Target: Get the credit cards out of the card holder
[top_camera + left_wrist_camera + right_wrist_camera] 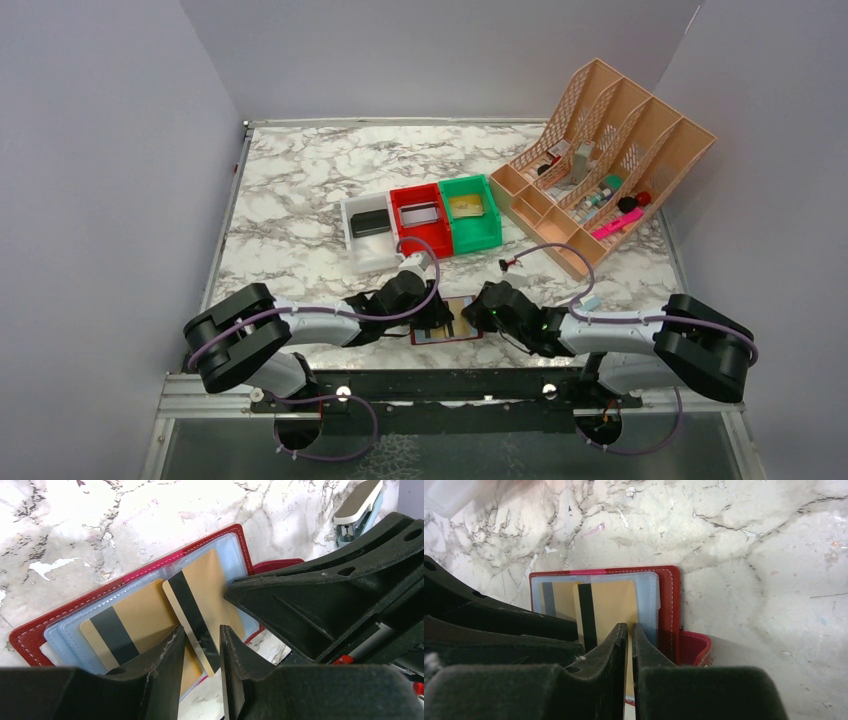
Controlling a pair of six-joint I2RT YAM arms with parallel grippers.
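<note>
At the near edge of the marble table (300,180), between the two arms, the card holder (447,332) lies open and flat; its cover is dark red with pale stitching, and its face is a light-blue sheet of clear pockets. A loose gold card (205,587) with a black stripe sits skewed and partly out of its pocket, its lower end overhanging the holder's edge; a second gold card (142,610) sits tucked in beside it. The right gripper (630,645) has its fingers almost together, leaving a thin slit with gold showing in it; it looks pinched on the loose gold card, probably to draw it free. The left gripper (201,630) has its fingers a little apart, low over the holder with the card's striped end in the gap; it is likely there to steady the holder. Farther back a white bin (375,258), a red bin (432,240) and a green bin (478,232) stand side by side, each with a card inside; a peach desk organizer (620,130) stands to their right.
</note>
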